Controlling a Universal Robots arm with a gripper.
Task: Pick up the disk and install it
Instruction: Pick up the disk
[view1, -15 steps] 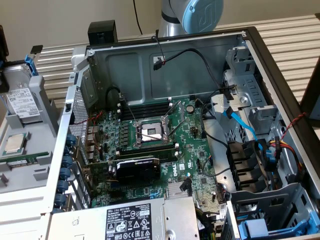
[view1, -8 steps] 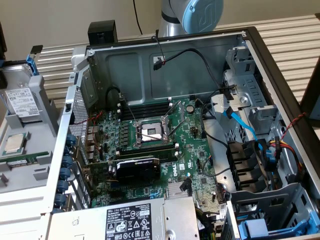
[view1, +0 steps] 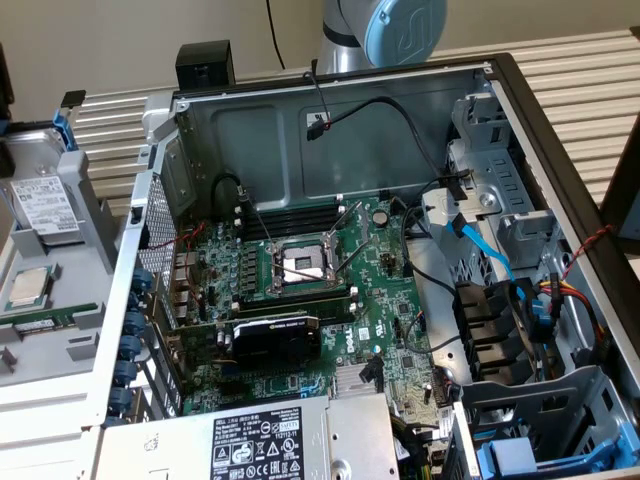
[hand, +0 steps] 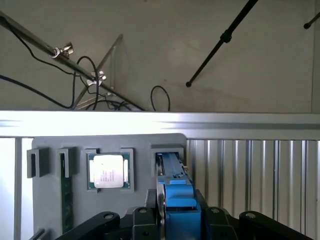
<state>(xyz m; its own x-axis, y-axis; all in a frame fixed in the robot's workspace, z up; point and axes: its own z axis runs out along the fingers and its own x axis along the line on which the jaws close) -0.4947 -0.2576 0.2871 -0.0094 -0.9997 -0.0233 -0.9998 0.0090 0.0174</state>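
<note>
Exterior view first. Saw an open computer case (view1: 330, 90) across the middle and right of the frame, with the motherboard (view1: 390, 270) lying flat inside, a bare processor socket (view1: 303, 265) near the centre and a black graphics card (view1: 275, 337) just below it. Noted a grey power-supply box (view1: 350, 440) with a black-and-white label at the lower edge, blue cables (view1: 485, 250) at the right, and a drive bay (view1: 540, 455) with blue plastic in the lower right corner. Caught a joint of the arm (view1: 385, 30) at the top edge, behind the case. Found the disk (view1: 42, 205) at the far left, outside the case, standing tilted in a grey holder (view1: 50, 350), white label facing out, blue frame along its upper side. Spotted the processor chip (view1: 30, 287) just below it in the same holder, and a memory stick (view1: 45, 322) below that.

Wrist view next. Met the disk (hand: 175, 192) edge-on, seated in a slot of the grey holder (hand: 140, 145), with the processor chip (hand: 109, 171) in the neighbouring pocket and the memory stick (hand: 66, 197) beyond that. Found the gripper (hand: 180, 222) astride the blue frame, black fingers (hand: 145, 222) pressed against it on both sides, clamped on the disk.
</note>
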